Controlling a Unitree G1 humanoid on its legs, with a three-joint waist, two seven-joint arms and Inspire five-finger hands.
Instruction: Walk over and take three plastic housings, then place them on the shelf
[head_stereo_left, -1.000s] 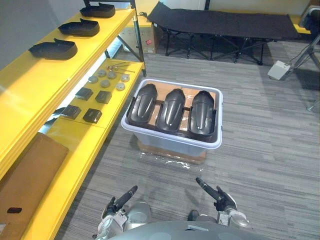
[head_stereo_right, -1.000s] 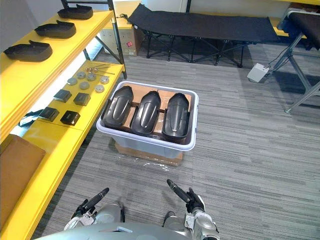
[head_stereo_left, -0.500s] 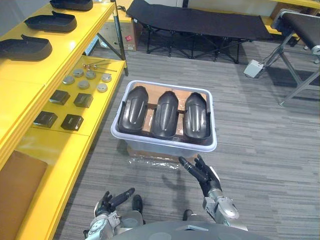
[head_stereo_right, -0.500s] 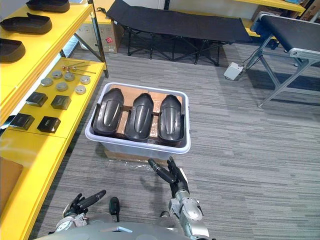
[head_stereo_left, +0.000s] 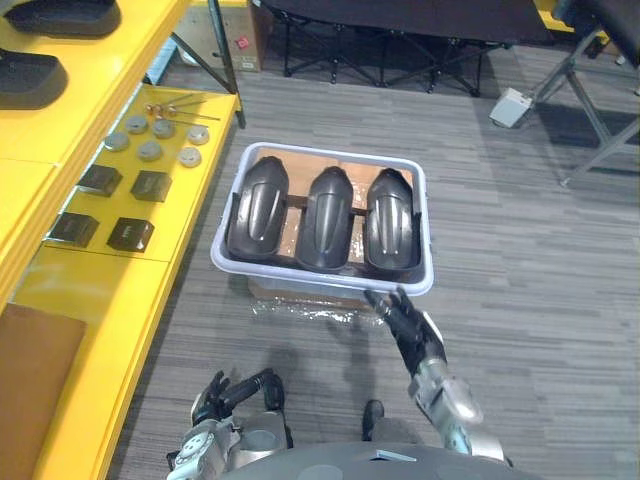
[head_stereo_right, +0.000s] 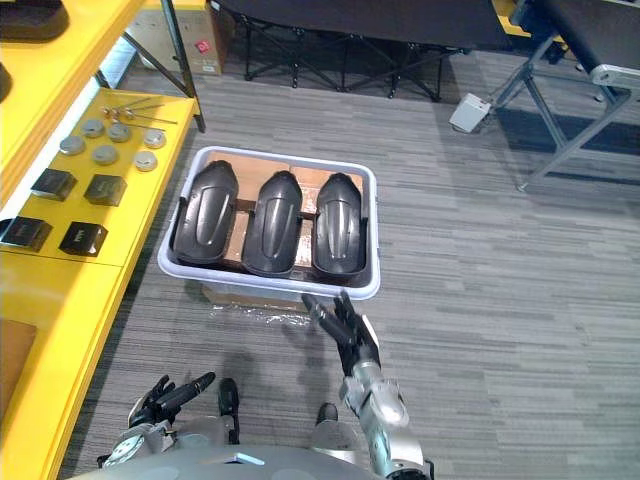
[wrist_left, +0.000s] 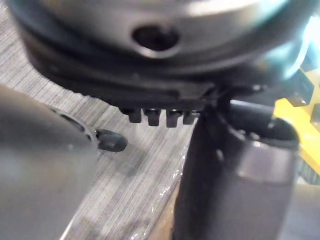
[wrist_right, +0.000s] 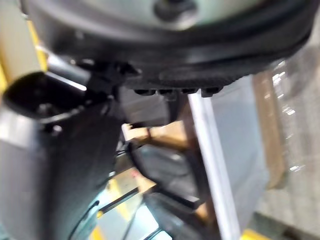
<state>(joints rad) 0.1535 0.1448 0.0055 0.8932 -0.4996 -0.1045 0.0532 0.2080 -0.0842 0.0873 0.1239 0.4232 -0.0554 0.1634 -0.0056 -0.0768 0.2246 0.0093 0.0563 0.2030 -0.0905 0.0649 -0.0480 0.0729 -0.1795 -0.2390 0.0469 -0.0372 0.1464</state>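
Three black plastic housings (head_stereo_left: 257, 205) (head_stereo_left: 328, 207) (head_stereo_left: 392, 207) lie side by side in a pale grey bin (head_stereo_left: 322, 285) on the floor in front of me. My right hand (head_stereo_left: 405, 322) is raised with straight, spread fingers just short of the bin's near right rim, touching nothing. The right wrist view shows the bin's wall (wrist_right: 212, 145) and a dark housing (wrist_right: 165, 172) past that hand. Down by my body, my left hand (head_stereo_left: 232, 389) hangs low with relaxed fingers and holds nothing.
A yellow shelf (head_stereo_left: 150, 260) runs along the left, carrying small black boxes (head_stereo_left: 130, 233) and metal discs (head_stereo_left: 150, 150). Its upper level (head_stereo_left: 20, 170) holds more black housings (head_stereo_left: 30, 78). A folding cot (head_stereo_left: 400, 20) stands beyond the bin. A white box (head_stereo_left: 515, 106) and a metal stand (head_stereo_left: 600, 130) are at the right.
The whole picture has shifted, so the camera has moved closer to the bin. My right hand has risen from beside my body and reached forward to the bin's near rim.
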